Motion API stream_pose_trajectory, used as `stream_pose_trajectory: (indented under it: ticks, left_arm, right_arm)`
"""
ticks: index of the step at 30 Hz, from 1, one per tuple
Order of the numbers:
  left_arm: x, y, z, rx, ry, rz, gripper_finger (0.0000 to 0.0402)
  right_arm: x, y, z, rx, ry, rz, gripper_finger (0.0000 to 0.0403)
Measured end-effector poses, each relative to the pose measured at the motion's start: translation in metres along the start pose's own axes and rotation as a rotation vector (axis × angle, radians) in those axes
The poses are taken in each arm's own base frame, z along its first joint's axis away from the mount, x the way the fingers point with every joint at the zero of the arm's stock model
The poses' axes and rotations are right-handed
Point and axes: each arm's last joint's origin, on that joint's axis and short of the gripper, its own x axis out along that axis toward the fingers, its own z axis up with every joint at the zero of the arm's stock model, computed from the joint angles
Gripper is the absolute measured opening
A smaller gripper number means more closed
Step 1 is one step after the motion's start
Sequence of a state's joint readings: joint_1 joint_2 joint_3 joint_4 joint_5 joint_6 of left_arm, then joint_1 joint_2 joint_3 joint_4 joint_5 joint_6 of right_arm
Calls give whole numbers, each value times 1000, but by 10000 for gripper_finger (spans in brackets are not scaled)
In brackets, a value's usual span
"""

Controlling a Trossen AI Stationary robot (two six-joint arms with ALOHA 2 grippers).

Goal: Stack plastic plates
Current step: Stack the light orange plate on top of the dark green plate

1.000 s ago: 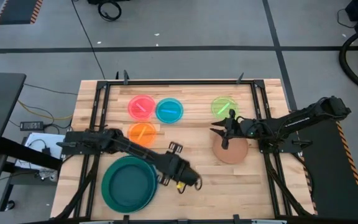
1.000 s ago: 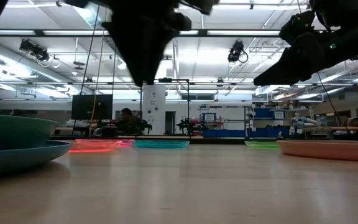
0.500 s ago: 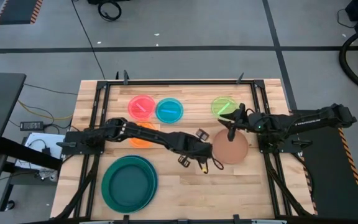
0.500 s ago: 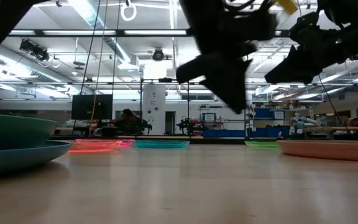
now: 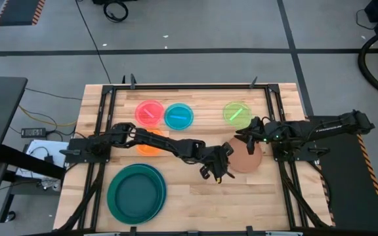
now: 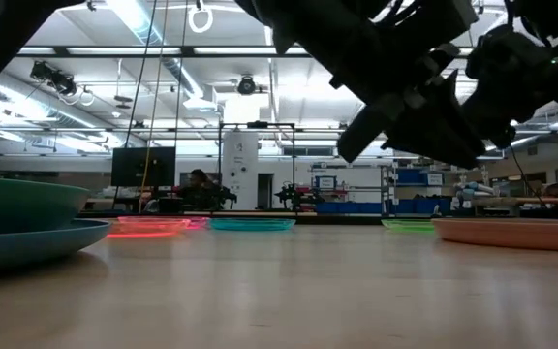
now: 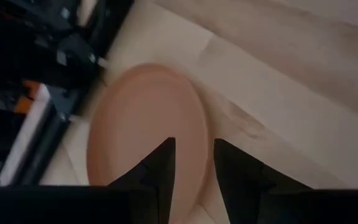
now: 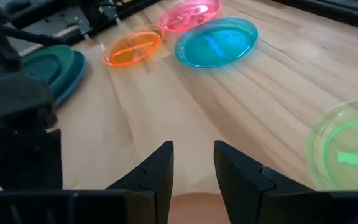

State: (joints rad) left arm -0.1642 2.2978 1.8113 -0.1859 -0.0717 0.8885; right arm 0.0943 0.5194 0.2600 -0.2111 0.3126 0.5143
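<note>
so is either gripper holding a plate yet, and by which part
No, nothing is held. The left gripper is open at the rim of the terracotta-brown plate, and the right gripper is open above its other side.

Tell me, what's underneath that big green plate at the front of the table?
A blue plate lies under the teal plate; its rim shows along one edge. Anything beneath the pair is covered. Neither end effector is near them.

Two dark, slender jointed arms; the left gripper (image 5: pixel 220 166) carries a small yellow marking; fingers (image 7: pixel 160 171) are black wedges.
</note>
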Motion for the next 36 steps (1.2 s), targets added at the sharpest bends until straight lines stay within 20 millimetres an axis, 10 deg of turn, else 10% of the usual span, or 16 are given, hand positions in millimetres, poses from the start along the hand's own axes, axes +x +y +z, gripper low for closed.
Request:
stream_pose_trajectory:
  ticks: [12,36]
  left_arm:
    - [33,-14,-23,82,-16,10,117]
    - [34,18,-80,118,-60,-101,116]
  right_arm:
    - [-10,4,0,-8,-48,32,125]
    - [-10,7,6,-36,-108,49,125]
